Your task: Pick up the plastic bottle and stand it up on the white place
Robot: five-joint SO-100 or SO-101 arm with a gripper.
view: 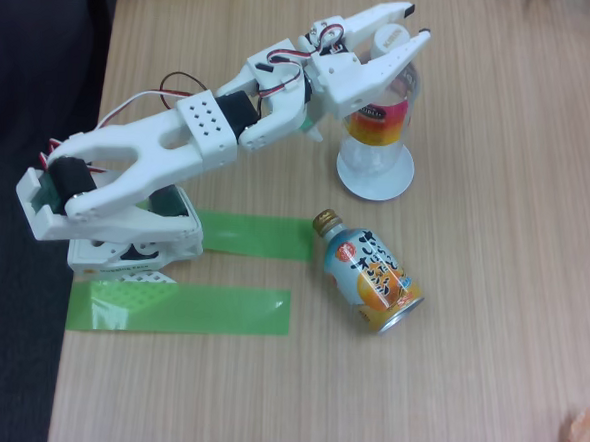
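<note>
Step in hand: the release. The plastic bottle (pixel 379 126) is upright on the white place (pixel 376 176), base roughly centred on the disc, white cap up. Placement looks done; the release and retreat are what's left.

The gripper (pixel 411 20) is at cap/neck height with its fingers partly closed, one on each side of the bottle's neck. From this fixed view I can't tell for sure whether the lower finger is touching the bottle or just clear of it, since the arm body overlaps the bottle's left side. It is probably still pinching the bottle as far as I can judge.

Next move: widen the jaws if there's any contact, then pull back along the arm's own line, or lift first, so that neither finger drags the cap. The bottle looks light and tall on a small disc, so a side brush would likely tip it.

Off-task: a metal bottle-can (pixel 372 273) lies on its side nearer the camera, well apart from the disc. Green tape strips (pixel 179 307) sit by the arm base (pixel 133 246) on the wooden table (pixel 511 294).
</note>
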